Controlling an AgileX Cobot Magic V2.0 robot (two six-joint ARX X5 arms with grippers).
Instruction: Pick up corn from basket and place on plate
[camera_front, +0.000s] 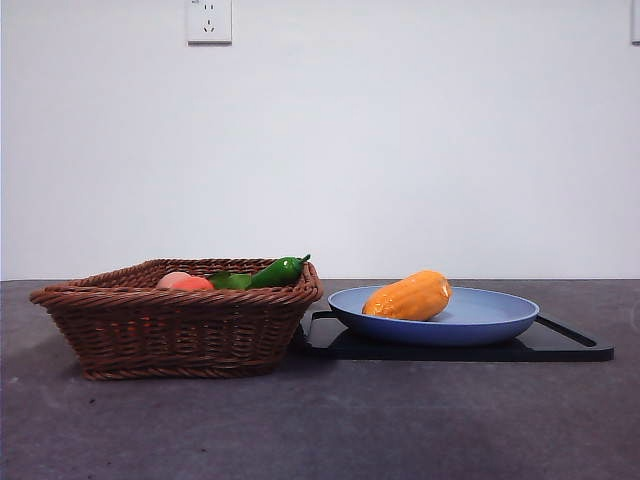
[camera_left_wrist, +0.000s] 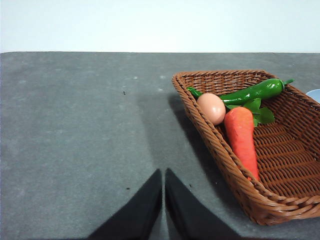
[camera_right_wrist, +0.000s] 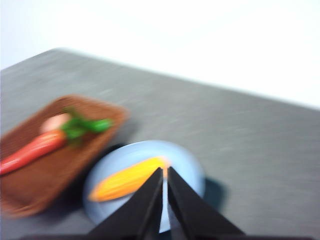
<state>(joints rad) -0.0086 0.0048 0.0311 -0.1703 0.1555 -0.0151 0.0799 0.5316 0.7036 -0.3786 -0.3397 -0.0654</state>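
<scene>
Right of centre in the front view, the corn (camera_front: 408, 297) lies on its side in the plate (camera_front: 500, 318), clear of the basket (camera_front: 180, 330), so I judge the placing done. My right fingers (camera_right_wrist: 164, 200) are held high and back from it, closed and empty; my left fingers (camera_left_wrist: 163, 200) are pressed together over bare surface (camera_left_wrist: 75, 125) beside the basket. A pepper (camera_front: 277, 271), a carrot (camera_left_wrist: 241, 137) and a pinkish egg (camera_left_wrist: 211, 108) remain inside. A black tray (camera_front: 560, 345) sits under the plate.

The corn (camera_front: 408, 297) was orange-yellow, the plate (camera_front: 490, 318) light blue. The woven basket (camera_front: 170, 330) was brown, the pepper (camera_front: 277, 271) green.
</scene>
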